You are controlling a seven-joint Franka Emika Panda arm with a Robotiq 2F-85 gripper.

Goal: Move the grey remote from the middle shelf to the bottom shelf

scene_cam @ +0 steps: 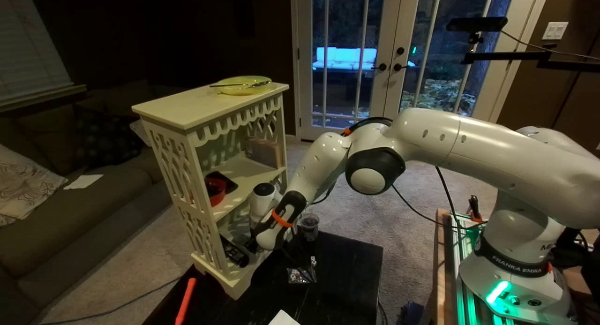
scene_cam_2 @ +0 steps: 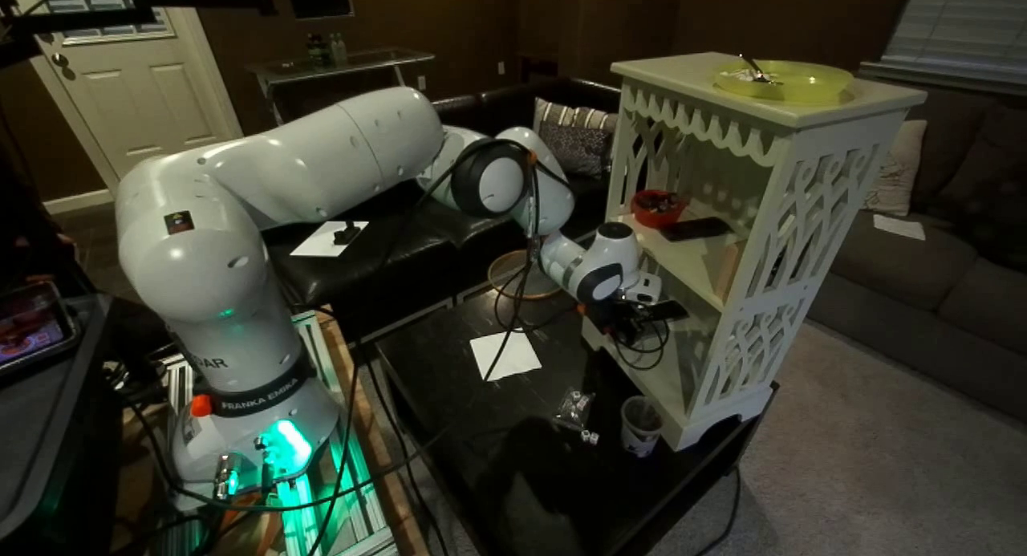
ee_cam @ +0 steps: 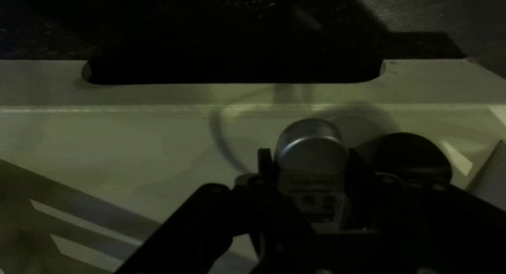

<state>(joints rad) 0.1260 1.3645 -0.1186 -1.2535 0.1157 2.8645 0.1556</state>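
close by the tool [ee_cam: 310,159], black remote [scene_cam: 236,253]

Dim light; robot base [scene_cam_2: 261,424] glares green, shadow darkens the surface [scene_cam_2: 513,411] toward its near edge, hand [ee_cam: 310,159] looks near-black

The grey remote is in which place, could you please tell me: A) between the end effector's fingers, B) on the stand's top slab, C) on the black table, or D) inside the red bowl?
A: the wrist view shows the grey remote between the fingers of the end effector, with the bottom shelf beyond.
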